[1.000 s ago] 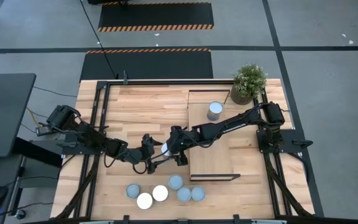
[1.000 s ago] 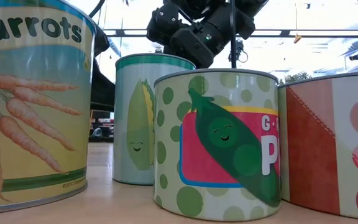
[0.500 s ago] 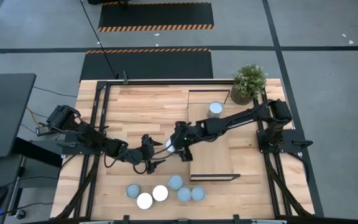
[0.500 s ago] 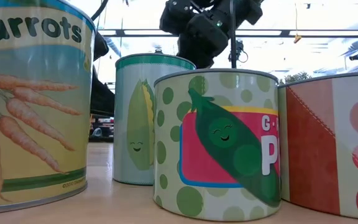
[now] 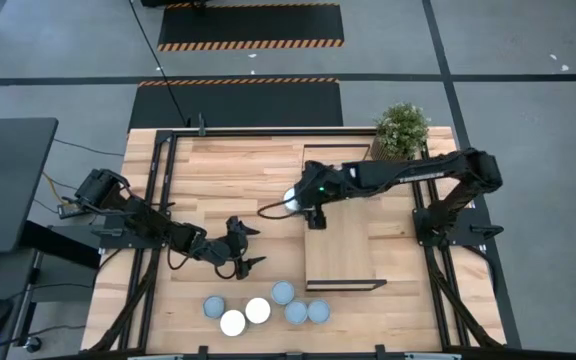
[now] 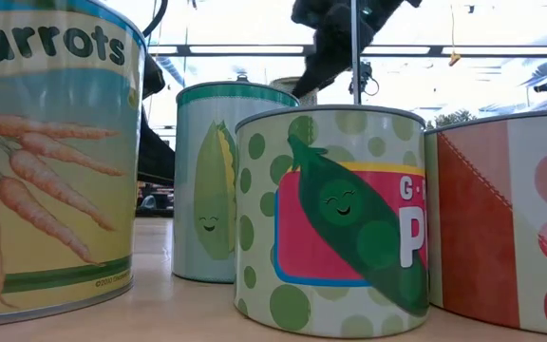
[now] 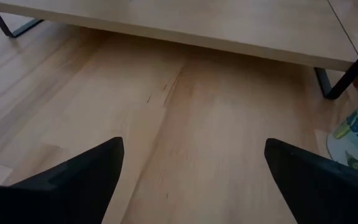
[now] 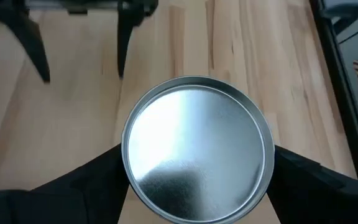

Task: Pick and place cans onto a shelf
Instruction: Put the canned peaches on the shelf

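Can (image 8: 197, 149) — rigid metal cylinder, smooth sides, likely light and slippery; take across mid-wall. Held in right claw (image 5: 293, 200) at shelf (image 5: 343, 250) edge, above the tabletop (image 5: 218, 170). Left claw (image 5: 240, 250) spread wide, empty.

Robotics lab — grey floor (image 5: 528, 60), hazard-striped mats (image 5: 251, 26)

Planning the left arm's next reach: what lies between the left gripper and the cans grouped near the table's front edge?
Only bare tabletop separates the open left gripper from the cans, seen in the high view.
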